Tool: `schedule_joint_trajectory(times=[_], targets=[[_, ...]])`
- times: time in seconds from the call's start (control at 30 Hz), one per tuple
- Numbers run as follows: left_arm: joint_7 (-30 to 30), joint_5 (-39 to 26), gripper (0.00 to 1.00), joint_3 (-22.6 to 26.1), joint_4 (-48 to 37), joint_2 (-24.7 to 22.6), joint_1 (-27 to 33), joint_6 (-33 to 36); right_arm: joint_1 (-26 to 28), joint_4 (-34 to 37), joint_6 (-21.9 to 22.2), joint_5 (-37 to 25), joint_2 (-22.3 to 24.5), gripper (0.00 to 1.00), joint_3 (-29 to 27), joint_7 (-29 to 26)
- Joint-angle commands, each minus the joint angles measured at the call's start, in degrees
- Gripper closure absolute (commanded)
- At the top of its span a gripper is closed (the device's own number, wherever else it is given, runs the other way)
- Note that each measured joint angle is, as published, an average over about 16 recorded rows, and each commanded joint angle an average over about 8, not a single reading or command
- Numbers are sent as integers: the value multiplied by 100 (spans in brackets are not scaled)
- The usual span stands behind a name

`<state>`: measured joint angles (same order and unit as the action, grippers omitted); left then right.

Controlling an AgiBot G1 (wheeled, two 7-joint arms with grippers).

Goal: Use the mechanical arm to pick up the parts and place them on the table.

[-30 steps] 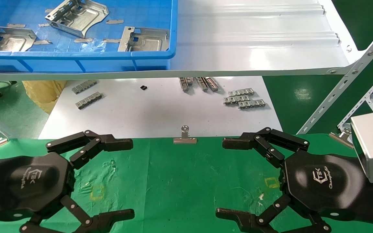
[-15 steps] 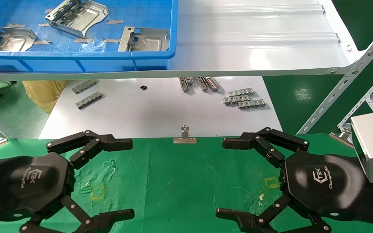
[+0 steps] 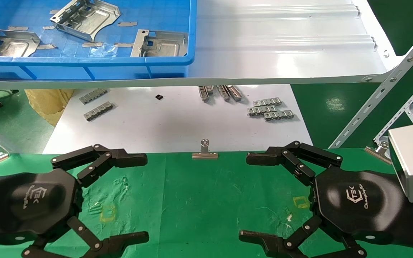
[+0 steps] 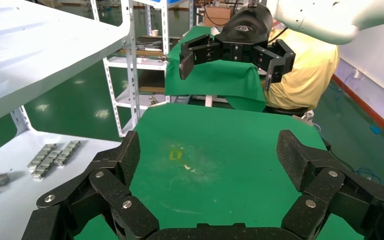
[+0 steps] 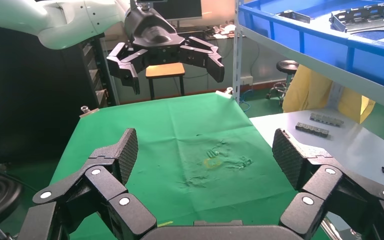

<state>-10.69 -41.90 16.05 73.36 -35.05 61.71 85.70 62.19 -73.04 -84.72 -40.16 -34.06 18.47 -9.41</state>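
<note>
Blue bin [image 3: 120, 66]: silvery ribbed parts [image 3: 161, 43]

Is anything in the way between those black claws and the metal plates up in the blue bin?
Yes. The parts lie behind the blue bin's front wall, on a white shelf above the green table. The open left gripper and right gripper hover high above the table, but they must rise over that wall.

White metal shelving [image 4: 130, 60] stands on a glossy green floor [image 4: 80, 115].

The table [image 3: 199, 200] — wrinkled green cloth with yellow square outlines — carries a binder clip [image 3: 204, 151] at its far edge.
</note>
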Motion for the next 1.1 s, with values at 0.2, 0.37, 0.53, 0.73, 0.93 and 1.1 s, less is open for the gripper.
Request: schedule_joint_trajectory(times=[0.2,0.37,0.53,0.73,0.93,1.1], targets=[[0,0,0,0,0,0,0,0,0,0,0,0,0,0,0,0],[0,0,0,0,0,0,0,0,0,0,0,0,0,23,0,0],[0,0,0,0,0,0,0,0,0,0,0,0,0,85,0,0],[0,0,0,0,0,0,0,0,0,0,0,0,0,100,0,0],[0,0,0,0,0,0,0,0,0,0,0,0,0,100,0,0],[0,0,0,0,0,0,0,0,0,0,0,0,0,100,0,0]])
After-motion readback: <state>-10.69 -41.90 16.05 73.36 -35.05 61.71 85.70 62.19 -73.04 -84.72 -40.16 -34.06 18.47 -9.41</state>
